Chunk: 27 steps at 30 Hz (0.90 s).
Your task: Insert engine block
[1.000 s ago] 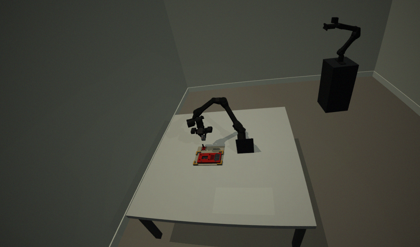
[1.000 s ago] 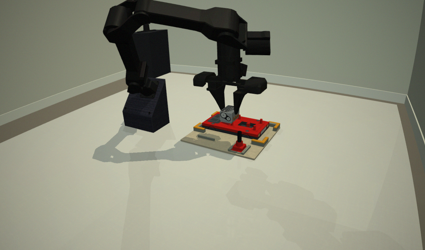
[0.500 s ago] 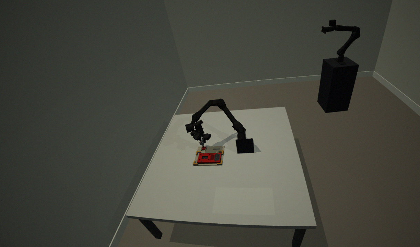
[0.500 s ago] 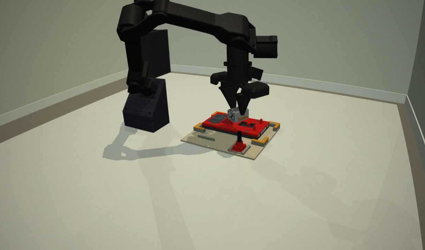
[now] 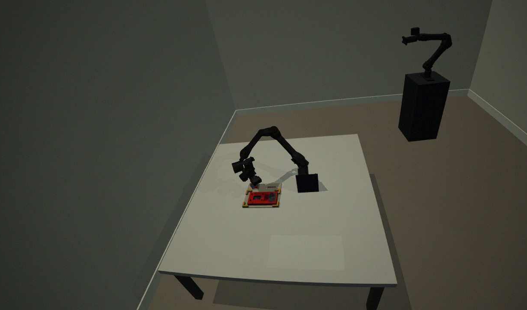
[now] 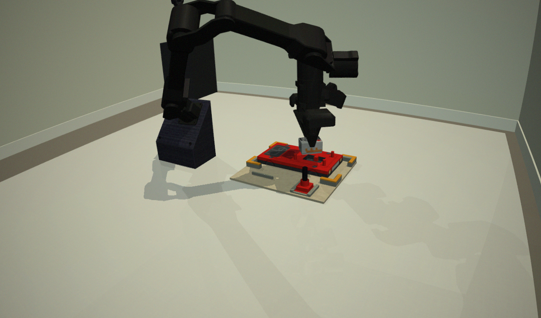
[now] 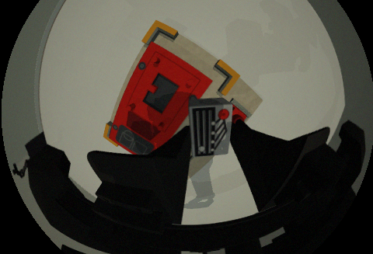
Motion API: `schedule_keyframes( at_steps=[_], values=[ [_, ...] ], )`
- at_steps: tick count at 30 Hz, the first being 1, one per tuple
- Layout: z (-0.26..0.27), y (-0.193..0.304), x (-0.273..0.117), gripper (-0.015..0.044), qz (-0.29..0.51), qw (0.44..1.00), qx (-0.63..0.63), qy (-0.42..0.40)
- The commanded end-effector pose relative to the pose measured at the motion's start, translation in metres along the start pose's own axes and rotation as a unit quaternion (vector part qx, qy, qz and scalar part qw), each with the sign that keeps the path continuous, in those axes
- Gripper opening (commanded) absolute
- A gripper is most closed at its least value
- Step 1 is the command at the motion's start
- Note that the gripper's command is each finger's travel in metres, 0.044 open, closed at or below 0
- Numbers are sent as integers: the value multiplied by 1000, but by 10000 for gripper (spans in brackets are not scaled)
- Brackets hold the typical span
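The red car body point(image 5: 251, 200) point(image 6: 264, 156) point(image 7: 186, 67) lies flat on the board. Its dark opening point(image 5: 256, 197) point(image 6: 308, 158) point(image 7: 165, 98) is uncovered, with a small red rib point(image 7: 152, 89) jutting in from one side. My gripper point(image 6: 311, 144) point(image 7: 209, 128) is shut on the grey engine block point(image 6: 304, 148) point(image 7: 206, 145). The block is held upright in the air, slatted top with a red cap facing up. In the wrist view it appears beside the car body, right of and below the opening, and turned relative to it. Its slot is not visible.
A red stand with a black post point(image 6: 304, 185) point(image 7: 238, 111) is near the block on the beige board point(image 6: 280, 182) point(image 7: 194, 52). Orange corner brackets point(image 6: 330, 178) surround the car body, which has short red pegs. A low grey bar point(image 6: 262, 175) lies on the board.
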<state>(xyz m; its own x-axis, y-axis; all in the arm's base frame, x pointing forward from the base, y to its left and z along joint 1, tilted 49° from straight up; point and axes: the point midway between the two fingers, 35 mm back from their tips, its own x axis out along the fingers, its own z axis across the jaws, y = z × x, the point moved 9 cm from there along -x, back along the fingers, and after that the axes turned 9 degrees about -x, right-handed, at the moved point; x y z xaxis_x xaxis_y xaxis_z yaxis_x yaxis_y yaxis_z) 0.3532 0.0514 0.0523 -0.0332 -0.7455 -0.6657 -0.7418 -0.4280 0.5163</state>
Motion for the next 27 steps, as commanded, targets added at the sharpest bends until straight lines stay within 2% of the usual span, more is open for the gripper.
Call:
schedule_keyframes(
  at_steps=[1,15,22,27],
  values=[
    [9,-7,4,0,0,999,51,-2],
    [43,-29,22,0,0,964,265,-1],
    [55,-35,27,0,0,943,331,0],
    [56,-35,27,131,0,937,349,0]
  ],
)
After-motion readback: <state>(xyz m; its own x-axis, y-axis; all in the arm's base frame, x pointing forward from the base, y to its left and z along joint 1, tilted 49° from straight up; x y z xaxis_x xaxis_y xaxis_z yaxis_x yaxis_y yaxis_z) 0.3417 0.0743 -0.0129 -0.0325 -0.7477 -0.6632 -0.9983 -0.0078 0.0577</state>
